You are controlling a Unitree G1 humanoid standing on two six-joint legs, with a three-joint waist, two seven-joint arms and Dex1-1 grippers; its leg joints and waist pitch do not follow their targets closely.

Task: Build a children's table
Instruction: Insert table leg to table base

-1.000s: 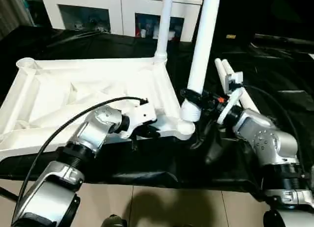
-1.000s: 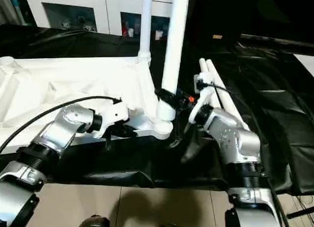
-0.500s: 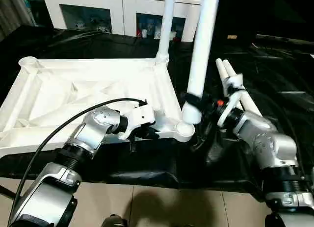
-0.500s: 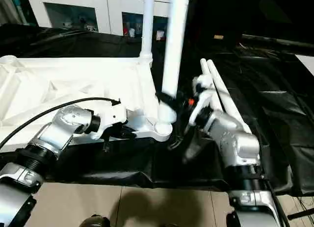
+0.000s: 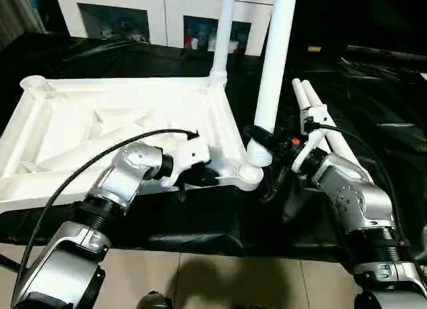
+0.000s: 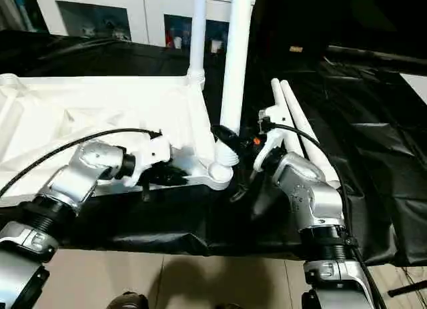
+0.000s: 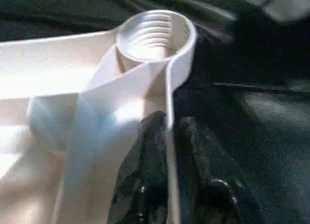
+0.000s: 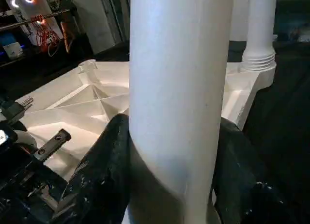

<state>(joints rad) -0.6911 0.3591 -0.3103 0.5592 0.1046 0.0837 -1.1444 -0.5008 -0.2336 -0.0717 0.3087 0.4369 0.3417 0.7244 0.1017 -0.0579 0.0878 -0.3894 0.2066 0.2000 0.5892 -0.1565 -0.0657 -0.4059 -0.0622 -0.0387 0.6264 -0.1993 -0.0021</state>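
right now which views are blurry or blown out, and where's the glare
Left wrist view: soft and hazy, the tabletop rim washed out bright, its threaded socket still readable. Right wrist view: the held leg is close and slightly soft, with lamp glare in a corner. Eye views: fairly sharp; the black cloth shows glossy highlights.

The tabletop (image 5: 100,122) and legs (image 5: 275,62) look like smooth, slightly glossy white plastic; the black table cover (image 5: 387,109) seems shiny, wrinkled sheeting.
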